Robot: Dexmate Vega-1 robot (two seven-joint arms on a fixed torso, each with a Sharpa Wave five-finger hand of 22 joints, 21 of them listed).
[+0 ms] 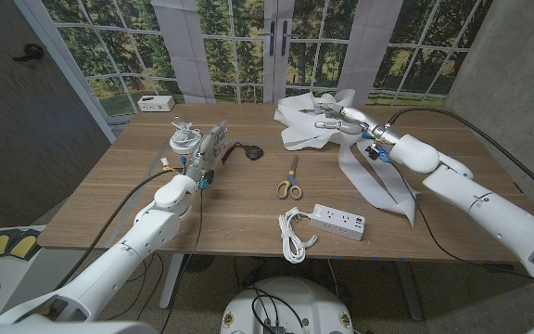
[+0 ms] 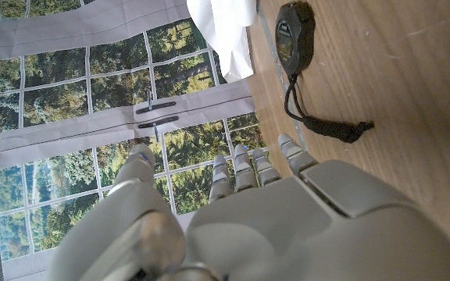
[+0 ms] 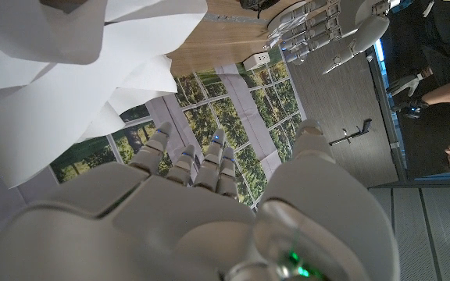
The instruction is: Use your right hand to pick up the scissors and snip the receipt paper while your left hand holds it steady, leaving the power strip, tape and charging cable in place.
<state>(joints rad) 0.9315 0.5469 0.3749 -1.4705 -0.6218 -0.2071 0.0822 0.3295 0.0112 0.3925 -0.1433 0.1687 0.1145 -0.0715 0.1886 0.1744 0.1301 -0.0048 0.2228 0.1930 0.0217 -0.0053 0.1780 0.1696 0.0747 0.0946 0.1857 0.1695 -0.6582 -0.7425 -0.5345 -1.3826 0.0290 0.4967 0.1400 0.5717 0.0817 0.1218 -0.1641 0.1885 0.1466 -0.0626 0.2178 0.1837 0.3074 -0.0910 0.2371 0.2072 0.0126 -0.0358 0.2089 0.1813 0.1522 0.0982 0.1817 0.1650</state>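
Our right hand (image 1: 341, 118) hangs over the crumpled white receipt paper (image 1: 306, 125) at the far right of the desk (image 1: 109, 199), fingers apart and, as far as we can see, gripping nothing. Our left hand (image 1: 209, 144) stands at the far left, fingers spread and empty too.

The paper is the largest task thing: a loose heap with a long strip trailing toward the near right. We judge it light, limp and easy to tear or drag, so the left hand should press or pinch it close to the cut.

The scissors (image 1: 290, 182) lie mid-desk, well apart from both hands, yellow handles nearest us. We judge them stiff and low-lying, best taken by the handle loops.

The power strip (image 1: 338, 221) and white charging cable (image 1: 293, 234) sit just nearer than them.

The left wrist view shows that the dark thing beside the left hand is a stopwatch (image 2: 294, 33) on a cord; the right wrist view brings the paper's folds close.
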